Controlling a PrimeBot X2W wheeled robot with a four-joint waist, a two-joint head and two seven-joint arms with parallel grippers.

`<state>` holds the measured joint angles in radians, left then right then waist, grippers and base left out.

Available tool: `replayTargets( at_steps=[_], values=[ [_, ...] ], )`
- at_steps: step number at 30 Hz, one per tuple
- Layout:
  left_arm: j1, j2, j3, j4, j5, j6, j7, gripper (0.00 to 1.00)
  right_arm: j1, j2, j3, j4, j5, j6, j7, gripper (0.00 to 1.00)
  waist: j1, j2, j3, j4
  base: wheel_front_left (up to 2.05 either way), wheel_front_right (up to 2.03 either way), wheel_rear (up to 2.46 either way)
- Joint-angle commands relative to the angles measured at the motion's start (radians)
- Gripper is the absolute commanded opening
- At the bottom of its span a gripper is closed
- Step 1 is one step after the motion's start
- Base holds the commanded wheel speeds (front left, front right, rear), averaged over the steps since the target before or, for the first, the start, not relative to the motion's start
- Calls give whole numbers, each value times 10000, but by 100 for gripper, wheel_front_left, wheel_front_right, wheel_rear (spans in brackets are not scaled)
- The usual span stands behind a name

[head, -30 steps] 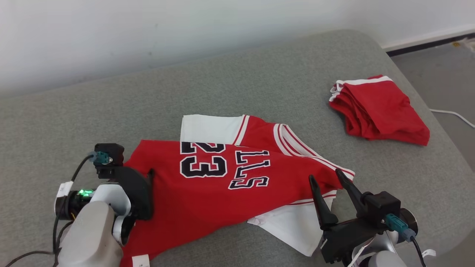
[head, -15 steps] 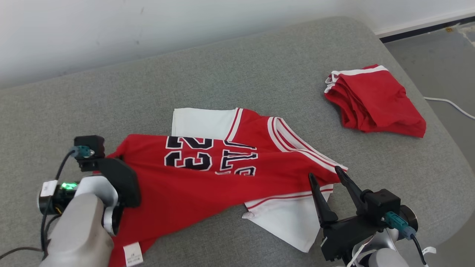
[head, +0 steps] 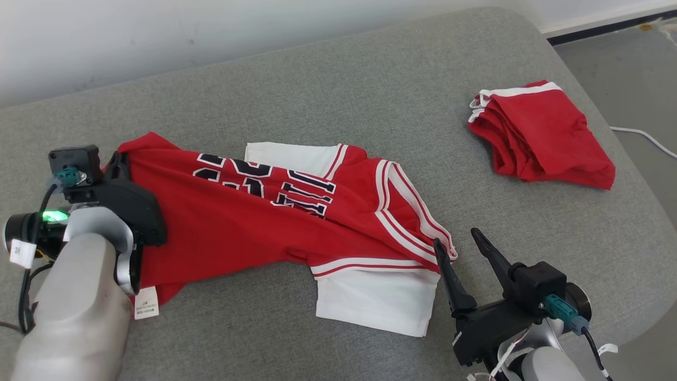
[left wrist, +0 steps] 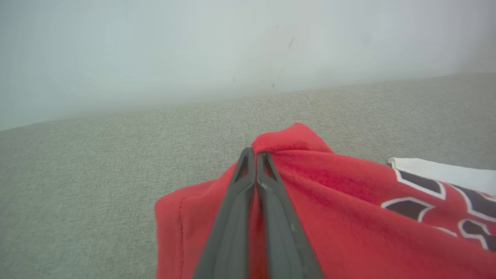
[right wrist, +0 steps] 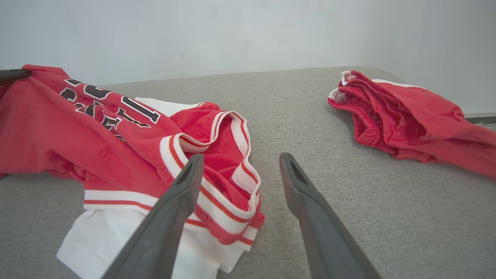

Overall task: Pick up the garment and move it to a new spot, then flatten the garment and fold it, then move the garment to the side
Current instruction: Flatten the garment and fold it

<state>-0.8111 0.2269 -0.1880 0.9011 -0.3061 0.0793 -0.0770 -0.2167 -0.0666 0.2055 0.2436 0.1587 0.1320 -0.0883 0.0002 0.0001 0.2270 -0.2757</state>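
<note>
The garment [head: 238, 222] is a red jersey with black lettering and white sleeves, lying stretched across the grey cushion. My left gripper [head: 117, 159] is shut on its red hem corner at the far left. In the left wrist view the two fingers [left wrist: 267, 201] meet with a fold of the garment [left wrist: 348, 217] pinched between them, lifted a little off the cushion. My right gripper [head: 455, 237] stands open just right of the striped shoulder edge. In the right wrist view the garment's [right wrist: 77, 128] striped neckline lies by my right gripper [right wrist: 241, 159], whose left finger [right wrist: 170, 213] is over it, gripping nothing.
A folded pile of red shorts [head: 539, 137] with white trim lies at the cushion's far right, also in the right wrist view [right wrist: 407, 116]. The grey cushion [head: 317, 79] ends at a wall behind. Floor and a white cable [head: 642, 140] lie beyond its right edge.
My left gripper shut on the hem corner and drew it back and to the left, stretching and dragging the jersey. The right gripper stayed open. The head view also shifted.
</note>
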Motion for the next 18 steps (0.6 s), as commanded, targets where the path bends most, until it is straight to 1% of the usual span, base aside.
replayTargets(
  at_steps=[1, 2, 3, 4, 9, 12, 14, 18],
  values=[
    [-91, -3, 3, 101, 22, 46, -190, 0, -52, -40, 5, 1, -69, -30, -20, 100, -2, -1, 3, 17, 0, 0, 0],
    [-114, -30, -23, 151, 12, -9, -290, 0, -47, -40, -7, 11, -74, -30, -15, 100, -2, -1, 2, 41, 0, 0, 0],
    [-110, -70, -64, 187, 13, -72, -425, 47, -33, -37, -41, 20, -87, -30, -18, 100, -2, -1, -14, 81, 0, 0, 0],
    [-83, -94, -101, 223, 24, -116, -553, 100, -17, -32, -68, 26, -99, -30, -19, 100, -2, -1, -28, 120, 0, 0, 0],
    [350, -323, -127, 345, -158, -361, -1405, 100, 52, -3, -222, 42, -132, -30, -50, 100, -2, -1, -262, 427, 0, 0, 0],
    [775, -484, 10, -108, -299, -436, -1795, 100, 148, 4, -351, 59, -136, -30, -54, 100, -2, -1, -496, 716, 0, 0, 0],
    [1209, -543, 136, -712, -277, -486, -1870, 100, 218, -1, -455, 68, -152, -30, -46, 100, -2, -1, -665, 938, 0, 0, 0],
    [2615, -716, 652, -3039, -2, -478, -1879, 100, 433, -27, -712, 54, -194, -30, -8, 100, -2, -1, -1020, 1413, 0, 0, 0]
  ],
)
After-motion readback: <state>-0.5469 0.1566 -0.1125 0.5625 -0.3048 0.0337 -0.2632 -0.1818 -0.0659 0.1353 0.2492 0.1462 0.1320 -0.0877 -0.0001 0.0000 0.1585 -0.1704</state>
